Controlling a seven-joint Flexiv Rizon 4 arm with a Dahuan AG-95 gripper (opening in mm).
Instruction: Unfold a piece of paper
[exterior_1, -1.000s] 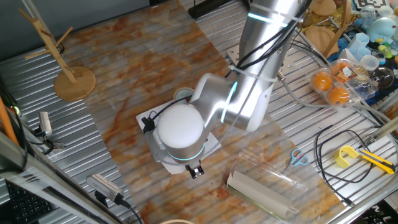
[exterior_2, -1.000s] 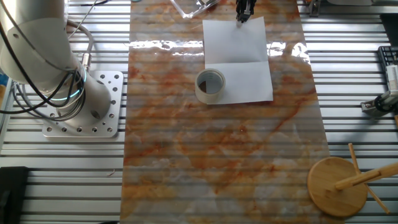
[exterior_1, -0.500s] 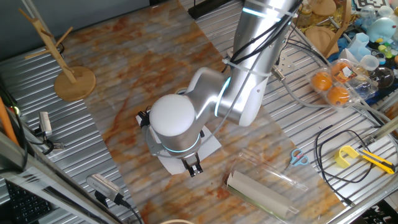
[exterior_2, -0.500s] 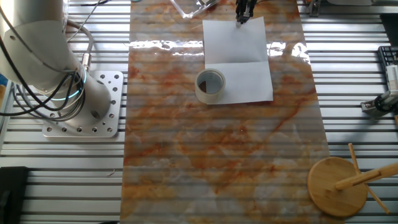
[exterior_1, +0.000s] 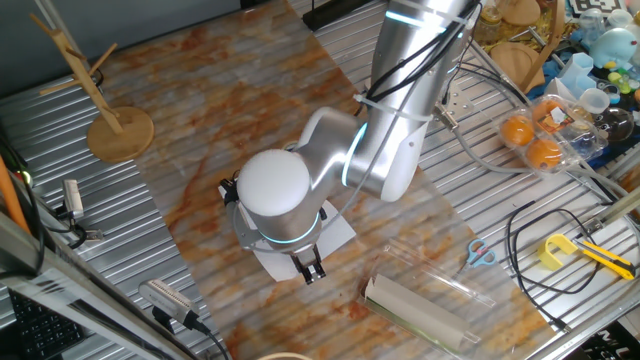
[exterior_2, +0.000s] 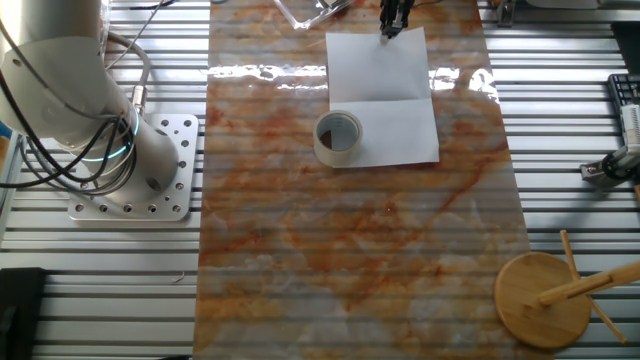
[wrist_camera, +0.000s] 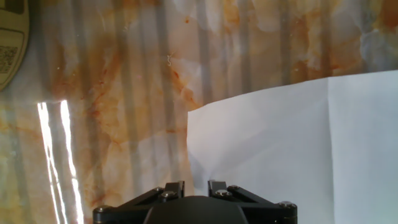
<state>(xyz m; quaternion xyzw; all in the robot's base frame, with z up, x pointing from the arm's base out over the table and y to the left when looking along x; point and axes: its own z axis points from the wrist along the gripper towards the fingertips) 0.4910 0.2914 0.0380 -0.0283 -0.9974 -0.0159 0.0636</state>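
Note:
The piece of paper (exterior_2: 380, 100) is a plain white sheet lying open on the marbled mat, with a crease across its middle. It also shows in the hand view (wrist_camera: 298, 149), and in one fixed view (exterior_1: 340, 236) the arm mostly hides it. My gripper (exterior_2: 391, 28) is at the sheet's far edge, pointing down, with its jaws nearly together on that edge. In the hand view the gripper (wrist_camera: 196, 185) sits over the paper near its corner, and a faint wrinkle runs into the jaws.
A tape roll (exterior_2: 339, 137) rests on the sheet's left side. A beige roll in a clear sleeve (exterior_1: 415, 308) lies near the gripper. A wooden rack (exterior_2: 545, 297), scissors (exterior_1: 481, 253), cables and oranges (exterior_1: 531, 140) lie around the mat.
The arm's elbow has swung a little to the left in one fixed view. The gripper and the paper have stayed where they were.

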